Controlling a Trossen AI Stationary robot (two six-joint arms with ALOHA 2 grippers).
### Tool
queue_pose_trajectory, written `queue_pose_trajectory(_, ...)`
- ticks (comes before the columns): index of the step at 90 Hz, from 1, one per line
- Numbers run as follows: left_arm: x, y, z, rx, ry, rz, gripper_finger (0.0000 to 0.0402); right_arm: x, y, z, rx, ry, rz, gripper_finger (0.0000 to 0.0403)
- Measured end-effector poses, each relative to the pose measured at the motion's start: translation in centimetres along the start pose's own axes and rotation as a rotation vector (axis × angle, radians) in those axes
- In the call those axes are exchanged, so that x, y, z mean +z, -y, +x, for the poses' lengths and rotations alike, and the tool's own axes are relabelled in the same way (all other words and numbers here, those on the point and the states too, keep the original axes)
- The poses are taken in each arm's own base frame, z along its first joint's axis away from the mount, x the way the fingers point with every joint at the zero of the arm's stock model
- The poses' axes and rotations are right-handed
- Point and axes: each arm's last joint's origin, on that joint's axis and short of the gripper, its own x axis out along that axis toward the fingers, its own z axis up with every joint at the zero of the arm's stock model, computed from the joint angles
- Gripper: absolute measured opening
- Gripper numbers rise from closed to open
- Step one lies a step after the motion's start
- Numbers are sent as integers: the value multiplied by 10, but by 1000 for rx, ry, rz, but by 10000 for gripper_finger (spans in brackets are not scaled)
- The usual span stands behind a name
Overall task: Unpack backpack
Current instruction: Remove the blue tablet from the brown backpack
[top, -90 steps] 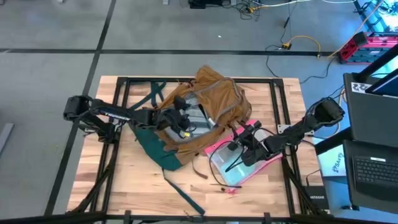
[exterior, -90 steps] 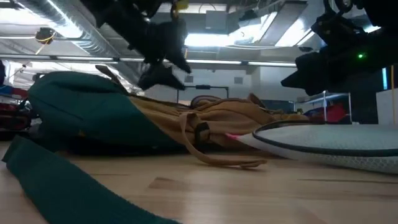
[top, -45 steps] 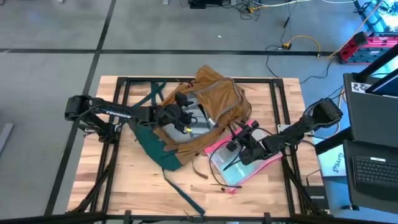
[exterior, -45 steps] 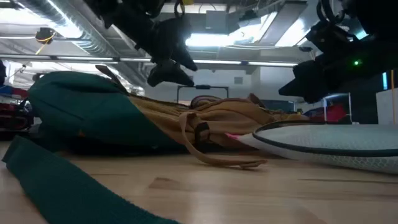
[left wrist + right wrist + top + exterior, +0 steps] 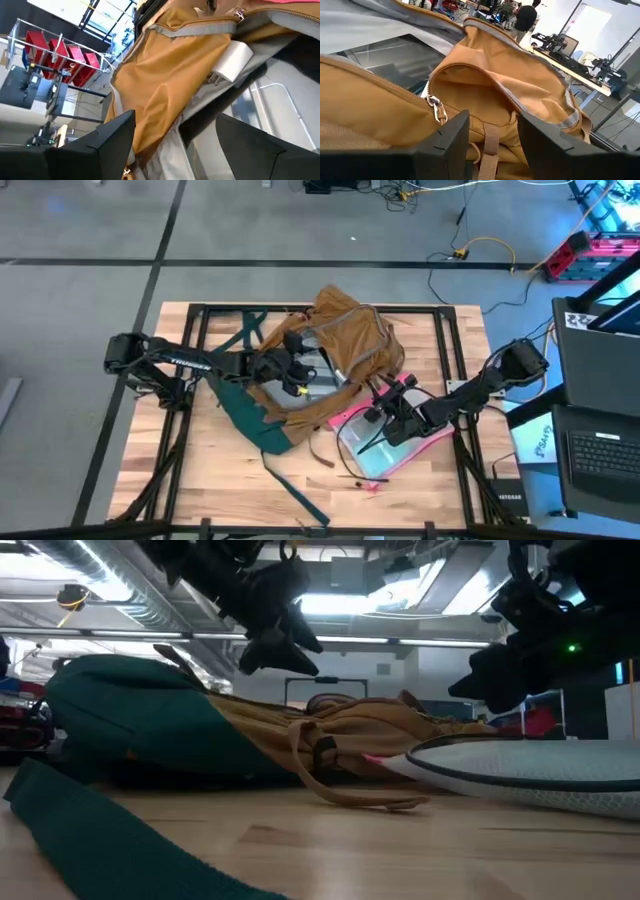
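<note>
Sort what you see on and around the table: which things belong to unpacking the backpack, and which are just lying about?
Job: backpack, open; white charger inside it; left gripper above its opening; right gripper beside it.
Lying about: clear pink-edged pouch; laptop off the table.

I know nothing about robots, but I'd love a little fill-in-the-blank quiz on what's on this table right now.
1. The tan-brown backpack has a base coloured dark teal-____.
2. Beside it, under the right gripper, lies a clear pouch with a ____ edge.
3. The left gripper, fingers open, hovers over the backpack's ____ main compartment.
4. Inside, the left wrist view shows a small ____ charger.

Missing words: green; pink; open; white
</note>
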Motion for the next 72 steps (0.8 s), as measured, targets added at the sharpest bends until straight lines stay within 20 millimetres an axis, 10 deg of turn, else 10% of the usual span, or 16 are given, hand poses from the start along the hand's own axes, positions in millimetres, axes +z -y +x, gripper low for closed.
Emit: queue_pose_trajectory(72,-14,20,3,-265,-70,-162,262,2,-1,0,10,3,26,154)
